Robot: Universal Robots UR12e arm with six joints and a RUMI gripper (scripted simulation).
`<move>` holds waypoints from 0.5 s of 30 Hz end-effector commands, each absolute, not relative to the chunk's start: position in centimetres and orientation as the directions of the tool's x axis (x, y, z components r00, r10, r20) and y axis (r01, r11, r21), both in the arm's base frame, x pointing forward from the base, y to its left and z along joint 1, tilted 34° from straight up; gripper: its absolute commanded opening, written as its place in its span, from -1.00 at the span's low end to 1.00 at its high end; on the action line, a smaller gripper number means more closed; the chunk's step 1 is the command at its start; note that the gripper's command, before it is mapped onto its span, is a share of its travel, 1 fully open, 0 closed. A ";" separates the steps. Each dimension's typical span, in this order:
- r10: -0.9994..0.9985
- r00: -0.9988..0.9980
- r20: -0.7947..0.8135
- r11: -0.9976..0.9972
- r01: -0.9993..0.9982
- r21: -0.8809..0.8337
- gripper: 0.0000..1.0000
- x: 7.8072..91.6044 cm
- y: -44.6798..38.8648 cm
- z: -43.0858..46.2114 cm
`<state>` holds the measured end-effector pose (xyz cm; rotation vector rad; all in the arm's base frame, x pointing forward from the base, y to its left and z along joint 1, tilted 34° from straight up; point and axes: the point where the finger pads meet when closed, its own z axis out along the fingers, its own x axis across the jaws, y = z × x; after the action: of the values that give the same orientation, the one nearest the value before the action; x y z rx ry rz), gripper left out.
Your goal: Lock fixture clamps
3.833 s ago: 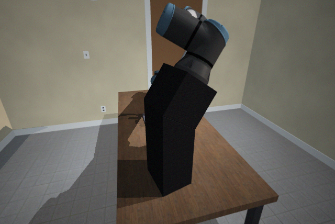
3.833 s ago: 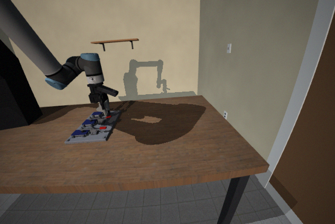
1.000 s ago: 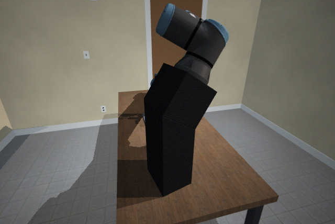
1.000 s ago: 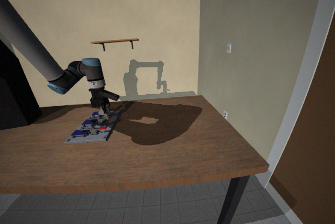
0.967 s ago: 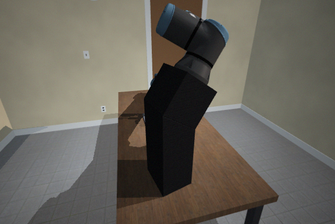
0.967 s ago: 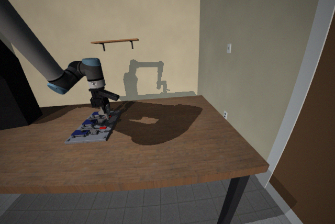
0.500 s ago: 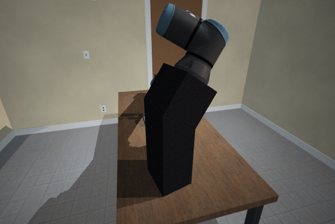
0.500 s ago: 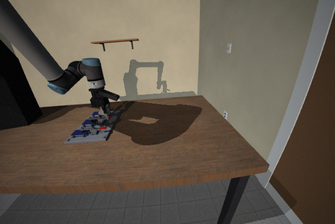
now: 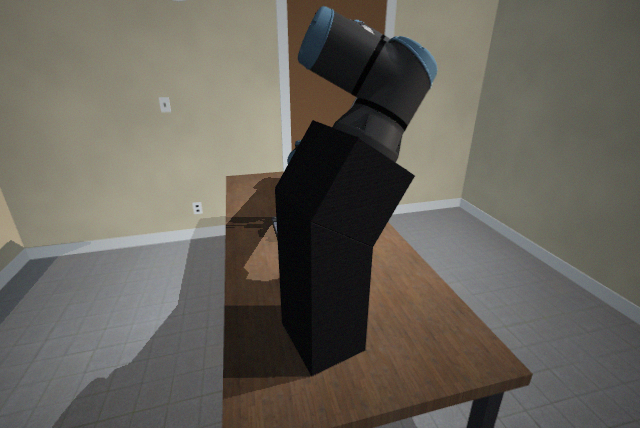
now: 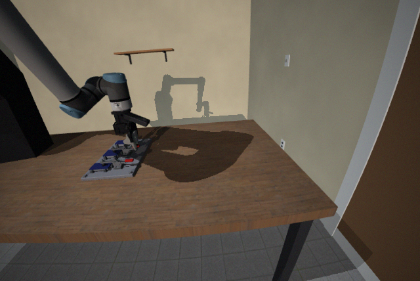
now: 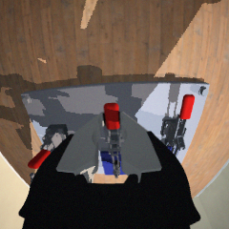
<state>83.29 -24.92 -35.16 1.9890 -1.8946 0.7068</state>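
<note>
A grey fixture (image 10: 111,172) is seen lying on the wooden bench (image 10: 237,182), towards its far left corner as the exterior camera looks. In the wrist view, three red clamp handles are met from left to right: the left handle (image 11: 39,158) is angled outward, the middle handle (image 11: 112,115) is pinched between the jaws of the gripper (image 11: 114,143), and the right handle (image 11: 186,106) is laid lengthwise, untouched. The gripper is closed narrowly on that middle handle from directly above. The handle's long axis is pointed away from the wrist, so the locking push is judged to run along that line.
</note>
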 end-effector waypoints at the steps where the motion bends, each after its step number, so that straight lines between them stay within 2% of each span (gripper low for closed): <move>1: -0.841 0.009 0.542 -0.081 -0.991 -0.110 -1.00 82.9 -24.9 -35.3; 15: -0.840 0.007 0.542 -0.080 -0.991 -0.111 -1.00 83.5 -25.4 -35.8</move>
<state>83.51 -25.12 -35.47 1.9885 -1.8945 0.7075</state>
